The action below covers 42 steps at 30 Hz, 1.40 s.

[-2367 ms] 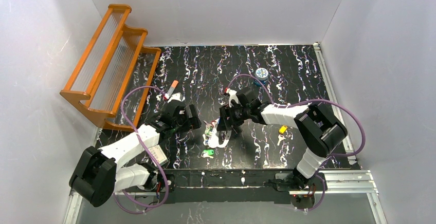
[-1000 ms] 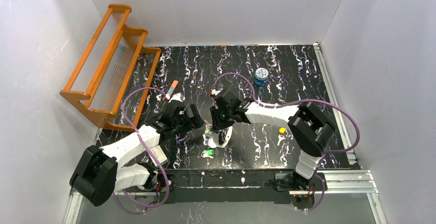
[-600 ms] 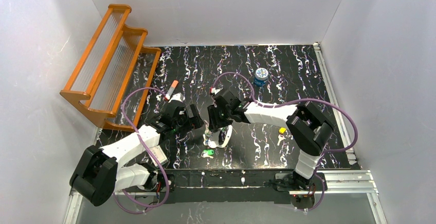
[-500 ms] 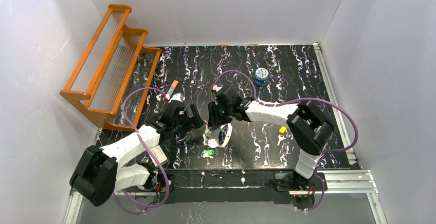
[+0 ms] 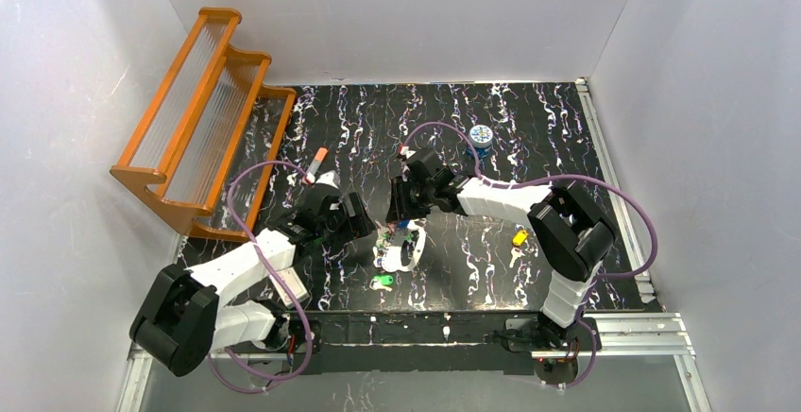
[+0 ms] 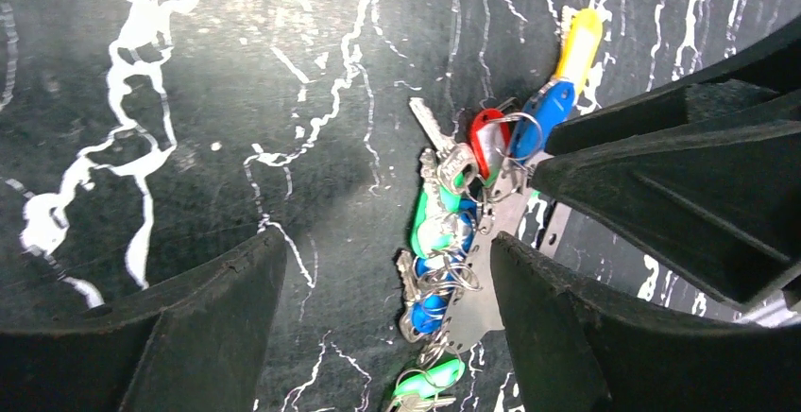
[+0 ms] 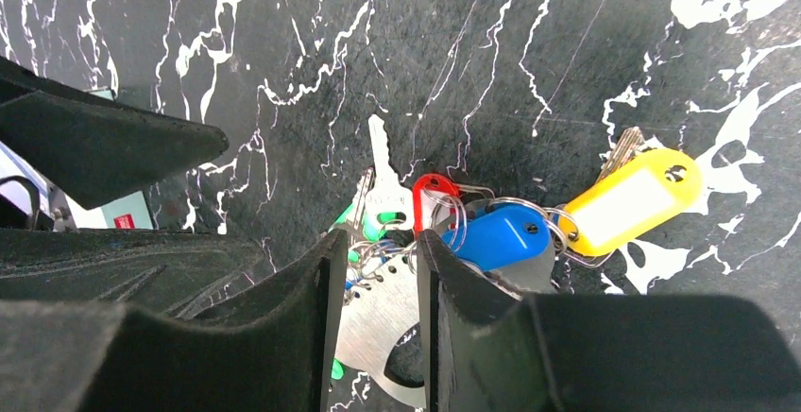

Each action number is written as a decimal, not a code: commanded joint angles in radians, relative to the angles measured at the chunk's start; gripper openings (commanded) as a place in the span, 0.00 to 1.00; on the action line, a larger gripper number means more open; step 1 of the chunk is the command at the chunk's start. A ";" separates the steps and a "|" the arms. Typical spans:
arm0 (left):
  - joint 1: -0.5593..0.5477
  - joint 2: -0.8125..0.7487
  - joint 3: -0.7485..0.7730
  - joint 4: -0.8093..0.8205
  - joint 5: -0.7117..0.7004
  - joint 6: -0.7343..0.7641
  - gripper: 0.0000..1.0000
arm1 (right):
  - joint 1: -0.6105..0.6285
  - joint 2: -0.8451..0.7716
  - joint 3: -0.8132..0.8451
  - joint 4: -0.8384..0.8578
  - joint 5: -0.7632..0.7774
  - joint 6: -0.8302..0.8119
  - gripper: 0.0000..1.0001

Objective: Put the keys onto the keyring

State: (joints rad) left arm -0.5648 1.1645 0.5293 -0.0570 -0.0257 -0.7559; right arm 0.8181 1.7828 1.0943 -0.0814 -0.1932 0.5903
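Observation:
The keyring (image 5: 401,251), a pale oval loop, lies on the table with a bunch of coloured keys (image 5: 385,239) at its far-left end. In the left wrist view the green, blue and red keys (image 6: 439,232) hang on wire rings along its metal band (image 6: 477,306). My left gripper (image 5: 366,230) (image 6: 387,247) is open wide, and the bunch lies beyond its fingertips. My right gripper (image 5: 403,214) (image 7: 380,242) stands over the ring's far end, its jaws a narrow gap apart with the band (image 7: 378,322) showing beneath. A blue tag (image 7: 496,234) and a yellow tag (image 7: 628,199) lie beside it.
A loose green key (image 5: 382,282) lies in front of the ring. A yellow key (image 5: 519,238) and a bare key (image 5: 514,258) lie to the right. A blue tin (image 5: 481,135) stands at the back, an orange-tipped tube (image 5: 315,163) and an orange rack (image 5: 203,110) to the left.
My right gripper swung left over the keyring, then drew back toward the far side. The ring now lies flatter. My left arm has barely moved.

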 commanded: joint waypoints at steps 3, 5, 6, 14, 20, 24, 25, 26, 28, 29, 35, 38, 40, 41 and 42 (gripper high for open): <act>0.004 0.051 -0.037 0.152 0.167 -0.019 0.72 | 0.004 -0.053 0.023 -0.039 -0.021 -0.055 0.39; 0.003 0.086 -0.039 0.201 0.220 -0.039 0.69 | 0.004 -0.056 0.023 -0.049 -0.023 -0.062 0.38; 0.003 0.103 -0.043 0.231 0.246 -0.048 0.68 | 0.004 -0.057 0.023 -0.053 -0.025 -0.064 0.38; -0.004 0.153 -0.053 0.333 0.311 -0.079 0.58 | 0.005 -0.087 0.005 -0.062 -0.051 -0.090 0.30; -0.004 0.107 -0.051 0.270 0.219 -0.065 0.54 | 0.022 -0.098 -0.017 -0.058 -0.078 -0.091 0.30; -0.004 0.093 -0.052 0.246 0.196 -0.068 0.52 | 0.042 -0.084 -0.018 -0.069 -0.073 -0.079 0.28; -0.004 0.084 -0.052 0.232 0.183 -0.066 0.51 | 0.048 -0.081 -0.020 -0.072 -0.067 -0.076 0.28; -0.005 0.072 -0.053 0.216 0.164 -0.065 0.50 | 0.053 -0.077 -0.020 -0.074 -0.062 -0.074 0.29; -0.004 0.041 -0.055 0.178 0.115 -0.065 0.50 | 0.065 -0.068 -0.021 -0.076 -0.053 -0.073 0.31; -0.004 0.024 -0.056 0.159 0.089 -0.063 0.51 | 0.068 -0.063 -0.019 -0.075 -0.050 -0.073 0.32; -0.004 -0.051 -0.058 0.069 -0.004 -0.050 0.54 | 0.100 -0.026 0.011 -0.086 -0.040 -0.088 0.36; -0.004 -0.083 -0.066 0.029 -0.027 -0.047 0.54 | 0.125 -0.022 0.018 -0.097 -0.041 -0.120 0.39; -0.004 -0.103 -0.078 0.019 -0.032 -0.050 0.54 | 0.141 -0.027 0.014 -0.098 -0.047 -0.147 0.42; -0.004 -0.113 -0.085 0.019 -0.034 -0.055 0.54 | 0.150 -0.030 0.010 -0.097 -0.047 -0.160 0.44; -0.004 -0.122 -0.091 0.020 -0.033 -0.058 0.54 | 0.157 -0.034 0.006 -0.097 -0.048 -0.173 0.45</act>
State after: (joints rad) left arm -0.5659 1.0893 0.4667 0.0223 -0.0097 -0.8173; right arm 0.9428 1.7630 1.0828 -0.1776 -0.2379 0.4828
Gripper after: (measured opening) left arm 0.542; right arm 0.428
